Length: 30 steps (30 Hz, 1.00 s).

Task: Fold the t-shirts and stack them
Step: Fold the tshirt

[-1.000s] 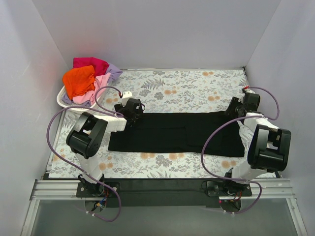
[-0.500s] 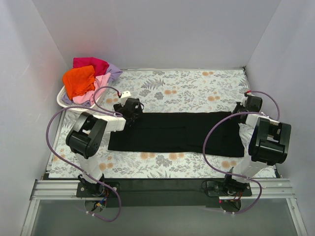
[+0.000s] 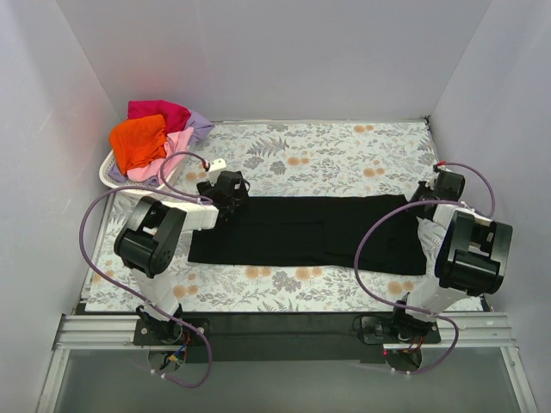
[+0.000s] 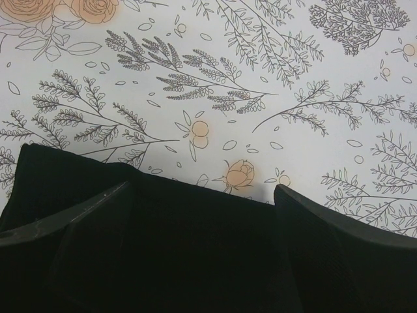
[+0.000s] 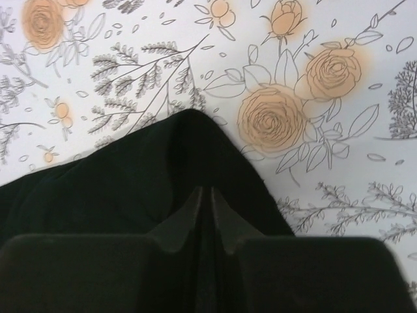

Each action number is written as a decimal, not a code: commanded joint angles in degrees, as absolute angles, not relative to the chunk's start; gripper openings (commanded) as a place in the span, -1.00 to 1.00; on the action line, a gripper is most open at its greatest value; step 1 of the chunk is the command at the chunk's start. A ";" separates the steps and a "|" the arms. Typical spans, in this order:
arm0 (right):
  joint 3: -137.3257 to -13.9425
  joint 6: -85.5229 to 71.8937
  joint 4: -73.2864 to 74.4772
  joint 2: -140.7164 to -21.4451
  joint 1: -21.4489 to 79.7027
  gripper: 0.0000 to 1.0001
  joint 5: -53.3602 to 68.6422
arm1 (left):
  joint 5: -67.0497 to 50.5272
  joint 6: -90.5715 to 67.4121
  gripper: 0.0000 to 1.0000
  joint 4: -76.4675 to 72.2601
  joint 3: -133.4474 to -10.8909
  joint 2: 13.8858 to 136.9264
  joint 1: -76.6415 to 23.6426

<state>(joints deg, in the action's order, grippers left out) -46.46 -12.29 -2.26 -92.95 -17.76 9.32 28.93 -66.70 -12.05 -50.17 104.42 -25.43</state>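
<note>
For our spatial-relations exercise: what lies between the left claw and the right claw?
The black t-shirt, laid out flat, spans that stretch; the top view shows it.

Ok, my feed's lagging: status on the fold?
Left claw open over black t-shirt edge. Right claw nearly shut over its corner. Other shirts piled in basket.

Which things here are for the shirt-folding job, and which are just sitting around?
For the job: black t-shirt, orange shirt, pink shirt, red shirt, lavender shirt.

Just sitting around: white basket holding the coloured shirts, flowery tablecloth.
</note>
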 commanded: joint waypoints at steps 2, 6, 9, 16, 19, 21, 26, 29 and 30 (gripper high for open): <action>-44.65 -12.22 -4.39 -85.52 -17.84 -0.55 11.43 | 27.16 -67.06 0.65 -6.86 -49.04 103.89 -24.43; -45.88 -12.57 -5.10 -86.57 -17.84 -0.19 15.19 | 26.46 -67.06 0.65 -6.77 -49.22 103.89 -24.43; -47.19 -12.92 -5.71 -89.73 -17.84 -0.10 17.13 | 26.37 -67.06 0.65 -6.77 -49.13 104.33 -24.43; -49.30 -14.15 -7.47 -94.83 -17.84 -0.05 19.60 | 25.93 -67.15 0.65 -6.77 -49.13 104.33 -24.43; -49.66 -14.67 -8.96 -95.88 -17.84 -0.17 21.27 | 26.01 -67.15 0.65 -6.77 -49.13 104.41 -24.43; -49.75 -14.94 -9.40 -96.41 -17.84 -0.26 22.58 | 26.19 -67.15 0.65 -6.68 -49.13 104.68 -24.43; -50.01 -15.47 -10.37 -98.08 -17.84 -0.69 23.99 | 26.46 -67.15 0.66 -6.42 -49.22 104.94 -24.43; -50.01 -15.56 -10.37 -98.70 -17.84 -0.97 24.17 | 26.63 -67.15 0.65 -6.33 -49.22 105.03 -24.43; -50.01 -15.56 -10.28 -98.96 -17.84 -0.97 24.00 | 26.72 -67.24 0.65 -6.33 -49.13 105.03 -24.43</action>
<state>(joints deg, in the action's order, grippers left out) -47.97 -15.20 -7.94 -98.30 -17.76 22.55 27.86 -66.46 -11.77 -50.19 104.25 -25.19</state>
